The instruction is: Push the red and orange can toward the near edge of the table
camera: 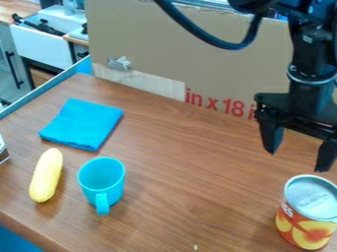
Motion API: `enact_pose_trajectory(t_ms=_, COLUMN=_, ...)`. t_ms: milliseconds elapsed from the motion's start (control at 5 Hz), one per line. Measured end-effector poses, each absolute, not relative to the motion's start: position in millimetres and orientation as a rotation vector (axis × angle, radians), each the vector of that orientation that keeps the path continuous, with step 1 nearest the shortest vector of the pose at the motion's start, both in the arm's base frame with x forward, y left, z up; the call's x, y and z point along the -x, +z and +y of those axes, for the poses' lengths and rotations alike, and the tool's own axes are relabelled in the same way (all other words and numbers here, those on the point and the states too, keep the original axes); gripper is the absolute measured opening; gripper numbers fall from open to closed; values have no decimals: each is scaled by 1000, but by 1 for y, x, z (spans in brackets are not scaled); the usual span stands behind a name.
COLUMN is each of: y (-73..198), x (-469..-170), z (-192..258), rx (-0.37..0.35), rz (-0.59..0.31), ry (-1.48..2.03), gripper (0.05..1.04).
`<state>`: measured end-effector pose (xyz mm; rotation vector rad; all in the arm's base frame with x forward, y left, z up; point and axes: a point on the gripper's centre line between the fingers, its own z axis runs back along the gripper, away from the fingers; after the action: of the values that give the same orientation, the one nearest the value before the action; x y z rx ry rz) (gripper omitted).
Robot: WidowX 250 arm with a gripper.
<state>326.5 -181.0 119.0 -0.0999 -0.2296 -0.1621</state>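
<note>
The black gripper (297, 158) hangs at the right, its two fingers spread apart with nothing between them. Just below it, near the right edge, a can (307, 212) with a silver lid and a peach-slice label stands upright, apart from the fingertips. At the lower left a turquoise cup (102, 182) stands upright, its handle toward the front. A yellow corn-shaped object (46, 175) lies to the left of the cup. Behind both, a folded blue cloth (82, 124) lies flat.
The brown wooden table (178, 172) is backed by a tall cardboard sheet (178, 54) with red print. A small box-like object (3, 150) shows at the left edge. Blue edging (49, 86) runs along the table's left side. A black cable (220, 44) loops above the table.
</note>
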Motion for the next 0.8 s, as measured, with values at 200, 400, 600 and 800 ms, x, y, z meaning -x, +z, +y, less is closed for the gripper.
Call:
enact_pose_trajectory(t_ms=200, y=117, x=-347, z=-191, rx=88, rz=-228, ry=-178, gripper=1001)
enact_pose_trajectory(t_ms=400, y=107, x=-365, z=-199, rx=60, rz=-209, ry=-185, gripper=1001)
enact_pose_trajectory(t_ms=600, y=86, x=-379, z=-206, rx=40, rz=-164, ry=-156, gripper=1001)
enact_pose_trajectory(t_ms=800, y=78, x=-385, z=-211, rx=40, rz=-158, ry=-134, gripper=1001)
